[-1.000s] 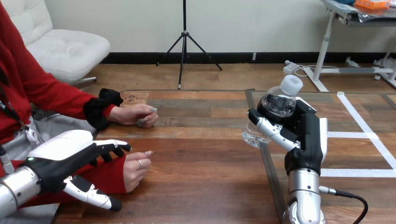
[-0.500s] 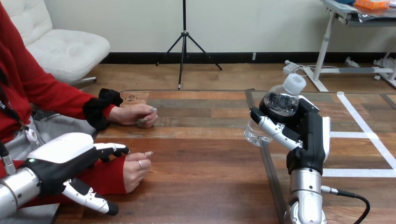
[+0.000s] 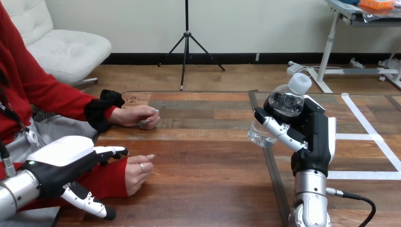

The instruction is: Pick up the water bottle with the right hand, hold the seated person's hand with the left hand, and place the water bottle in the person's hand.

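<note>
Flat left hand [image 3: 64,163], gripping right hand [image 3: 313,136]

The right hand [image 3: 314,137] grips the tilted water bottle [image 3: 283,101] above the tabletop [image 3: 203,184]. At the tabletop's left edge, the left hand [image 3: 56,163], fingers straight, is positioned over the wrist behind the person's nearer hand [image 3: 138,171]; contact indeterminate.

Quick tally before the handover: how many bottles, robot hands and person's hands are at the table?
Water bottles: 1 (water bottle, gripped in the right hand)
Robot hands: 2 (right hand, left hand)
Person's hands: 2 (near hand, far hand)
Total: 5
</note>
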Controlling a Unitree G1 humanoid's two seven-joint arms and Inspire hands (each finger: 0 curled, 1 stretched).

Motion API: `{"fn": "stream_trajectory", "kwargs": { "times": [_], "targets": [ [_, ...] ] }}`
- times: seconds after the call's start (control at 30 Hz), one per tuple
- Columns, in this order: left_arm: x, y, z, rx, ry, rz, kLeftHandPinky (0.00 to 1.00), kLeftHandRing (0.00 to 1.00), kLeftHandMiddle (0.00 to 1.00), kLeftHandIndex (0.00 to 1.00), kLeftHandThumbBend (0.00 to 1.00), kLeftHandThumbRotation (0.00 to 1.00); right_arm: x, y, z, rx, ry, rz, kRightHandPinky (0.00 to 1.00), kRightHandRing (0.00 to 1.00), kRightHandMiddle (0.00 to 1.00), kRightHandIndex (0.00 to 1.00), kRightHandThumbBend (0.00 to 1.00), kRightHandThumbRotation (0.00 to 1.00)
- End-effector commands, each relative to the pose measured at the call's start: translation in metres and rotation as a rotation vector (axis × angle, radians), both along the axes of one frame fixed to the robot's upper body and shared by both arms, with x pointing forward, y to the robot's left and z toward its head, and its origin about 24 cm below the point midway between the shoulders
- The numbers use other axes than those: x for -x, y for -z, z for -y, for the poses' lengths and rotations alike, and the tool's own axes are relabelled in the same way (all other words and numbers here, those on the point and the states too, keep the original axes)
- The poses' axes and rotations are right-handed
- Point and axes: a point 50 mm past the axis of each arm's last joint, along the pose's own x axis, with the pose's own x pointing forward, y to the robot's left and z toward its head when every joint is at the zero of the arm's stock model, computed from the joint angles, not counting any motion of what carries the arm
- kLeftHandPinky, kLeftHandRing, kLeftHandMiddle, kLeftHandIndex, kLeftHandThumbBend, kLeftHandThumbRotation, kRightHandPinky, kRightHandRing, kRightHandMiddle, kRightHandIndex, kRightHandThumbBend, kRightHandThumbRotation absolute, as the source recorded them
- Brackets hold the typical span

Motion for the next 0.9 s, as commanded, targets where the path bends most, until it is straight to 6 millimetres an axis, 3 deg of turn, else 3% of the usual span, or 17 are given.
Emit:
{"fn": "stream_trajectory", "kwargs": {
  "times": [0.0,0.87],
  "targets": [
    [-0.0143,-0.0218,0.0005,-0.037,0.018,0.078,0.65,0.81,0.88,0.92,1.0,0.43,-0.0123,-0.0263,-0.0046,0.001,-0.019,0.122,0.42,0.43,0.46,0.45,0.73,0.0],
    [-0.0183,-0.0178,0.0025,-0.076,0.029,0.138,0.67,0.81,0.87,0.9,1.0,0.43,-0.0094,-0.0242,-0.0057,-0.004,-0.026,0.123,0.42,0.43,0.46,0.45,0.74,0.0]
  ]
}}
